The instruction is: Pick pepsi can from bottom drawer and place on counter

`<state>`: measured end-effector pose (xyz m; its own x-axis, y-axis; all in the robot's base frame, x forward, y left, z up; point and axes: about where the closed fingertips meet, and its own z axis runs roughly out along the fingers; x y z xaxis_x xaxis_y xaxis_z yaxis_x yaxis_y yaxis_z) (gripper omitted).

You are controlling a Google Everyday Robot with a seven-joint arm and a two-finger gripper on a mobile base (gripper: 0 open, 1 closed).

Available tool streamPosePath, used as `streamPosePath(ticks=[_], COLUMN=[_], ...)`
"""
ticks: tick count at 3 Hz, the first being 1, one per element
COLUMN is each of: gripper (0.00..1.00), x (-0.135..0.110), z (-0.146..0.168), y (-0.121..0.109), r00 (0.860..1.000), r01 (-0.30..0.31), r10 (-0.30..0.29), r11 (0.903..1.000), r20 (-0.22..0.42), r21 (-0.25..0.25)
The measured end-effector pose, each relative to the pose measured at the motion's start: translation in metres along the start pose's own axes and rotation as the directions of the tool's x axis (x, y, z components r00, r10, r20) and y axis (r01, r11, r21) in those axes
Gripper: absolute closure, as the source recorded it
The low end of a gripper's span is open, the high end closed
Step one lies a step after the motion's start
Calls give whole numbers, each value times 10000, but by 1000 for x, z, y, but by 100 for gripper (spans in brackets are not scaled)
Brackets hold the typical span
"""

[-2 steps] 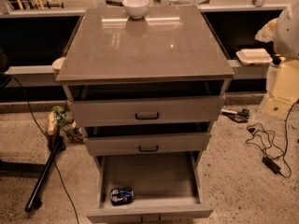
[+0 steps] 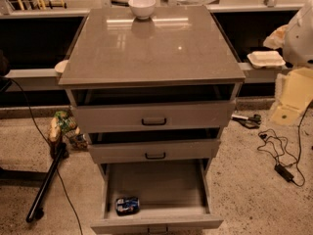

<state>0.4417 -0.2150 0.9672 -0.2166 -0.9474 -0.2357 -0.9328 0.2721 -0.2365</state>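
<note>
The pepsi can [image 2: 127, 205] lies on its side at the front left of the open bottom drawer [image 2: 161, 185], blue with white markings. The drawer is pulled far out, and its front panel [image 2: 156, 224] is at the bottom edge of the view. The counter [image 2: 151, 48] is the glossy grey-brown top of the cabinet above the drawers. My gripper is partly in view, a white rounded shape [image 2: 302, 31] at the right edge.
A white bowl [image 2: 142, 6] stands at the counter's far edge. The two upper drawers [image 2: 154, 116] [image 2: 155, 151] are slightly open. A pale takeaway box [image 2: 266, 58] sits on a ledge at the right. Cables [image 2: 279, 155] lie on the floor at the right and a dark pole [image 2: 46, 190] at the left.
</note>
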Motion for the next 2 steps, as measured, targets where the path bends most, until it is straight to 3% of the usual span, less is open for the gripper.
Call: streamPosePath(ticks=[2], gripper=[0], x=[3], z=[117], y=[20], r00=[9914], r01=[228], r10=[-40], r11=[9896], r20=[1306], r21=[-1422])
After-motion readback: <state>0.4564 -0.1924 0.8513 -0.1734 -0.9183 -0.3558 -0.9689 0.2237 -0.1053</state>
